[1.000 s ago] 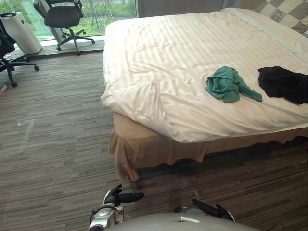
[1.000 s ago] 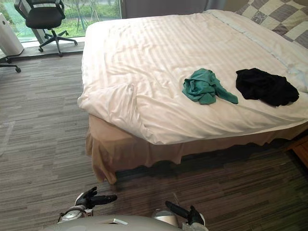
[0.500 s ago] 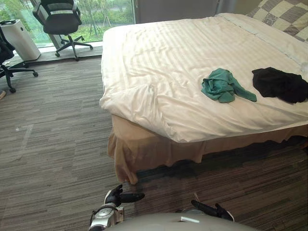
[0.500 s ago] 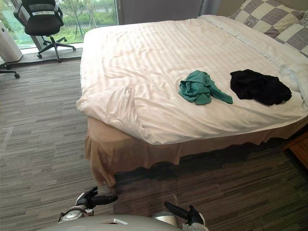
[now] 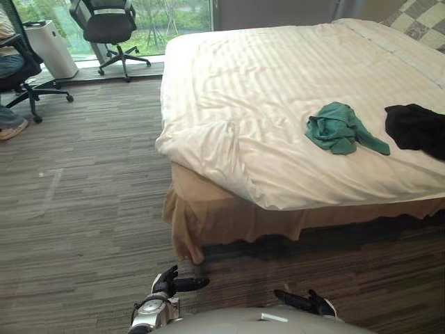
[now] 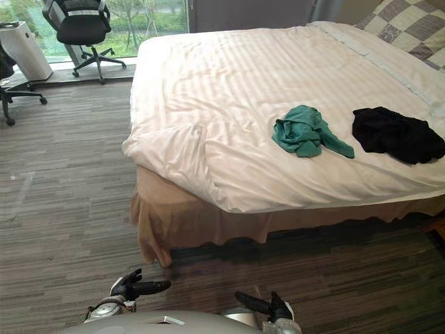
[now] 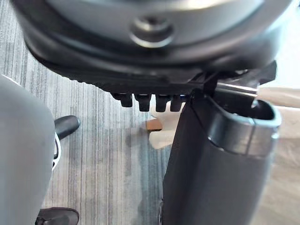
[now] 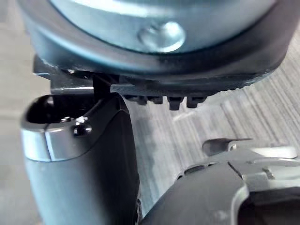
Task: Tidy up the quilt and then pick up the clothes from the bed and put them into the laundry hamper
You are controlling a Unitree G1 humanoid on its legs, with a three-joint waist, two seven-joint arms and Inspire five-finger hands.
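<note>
A white striped quilt (image 6: 229, 90) covers the bed (image 6: 417, 76), its near-left corner (image 6: 167, 142) rumpled and folded over at the mattress corner. Its near edge hangs over a tan skirt (image 6: 181, 223) that reaches the carpet (image 6: 62, 209). A crumpled green garment (image 6: 302, 131) lies on the quilt close to the near edge, with a black garment (image 6: 396, 134) just to its right, the two apart. A checked pillow (image 6: 410, 21) sits at the far right.

Open carpet runs between the robot and the bed's near side and along the bed's left side to the window (image 5: 174, 14). There stand a black office chair (image 6: 80, 28) and a white tower unit (image 6: 28, 49). A seated person's leg and shoe (image 5: 8, 125) show at the far left.

The left hand (image 6: 132, 287) and right hand (image 6: 268, 306) hang low over the carpet, well short of the bed, fingers straight and pointing toward each other, each holding nothing.
</note>
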